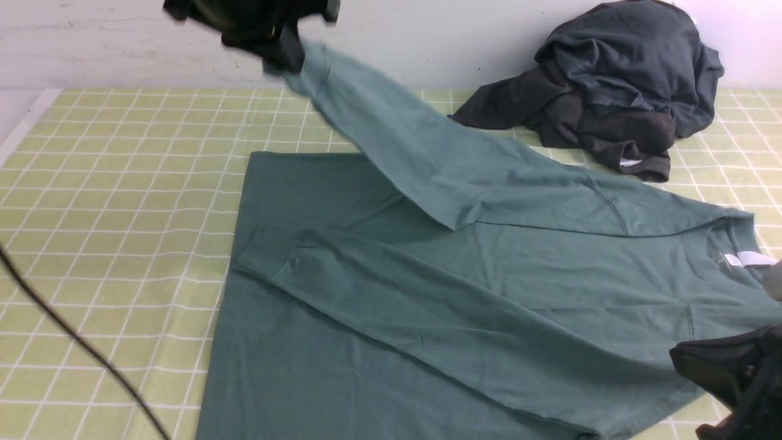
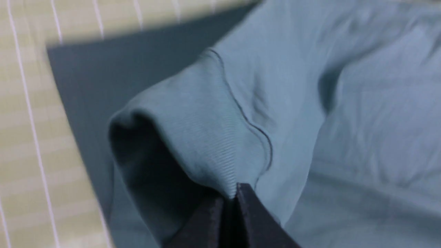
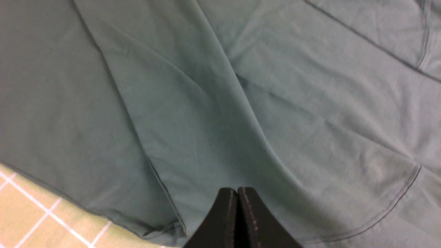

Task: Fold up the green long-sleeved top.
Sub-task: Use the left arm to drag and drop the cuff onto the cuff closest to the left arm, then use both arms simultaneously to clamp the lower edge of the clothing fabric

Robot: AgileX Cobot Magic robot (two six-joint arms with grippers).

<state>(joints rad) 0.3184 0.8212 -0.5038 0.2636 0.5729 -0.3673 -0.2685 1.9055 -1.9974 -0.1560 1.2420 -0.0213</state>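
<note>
The green long-sleeved top (image 1: 391, 318) lies spread on the checked cloth, its collar with a white label (image 1: 748, 259) at the right. One sleeve lies folded across the body. The other sleeve (image 1: 391, 134) rises off the table toward the back left, where my left gripper (image 1: 287, 58) is shut on its ribbed cuff (image 2: 206, 137). The left wrist view shows the cuff pinched between the dark fingertips (image 2: 244, 196). My right gripper (image 3: 237, 190) hovers shut over the top's body (image 3: 220, 103) near its shoulder, with nothing between its fingers; its arm (image 1: 733, 373) shows at the front right.
A heap of dark charcoal garments (image 1: 611, 91) lies at the back right against the white wall. The yellow-green checked tablecloth (image 1: 122, 201) covers the table. A black cable (image 1: 73, 336) crosses the front left corner.
</note>
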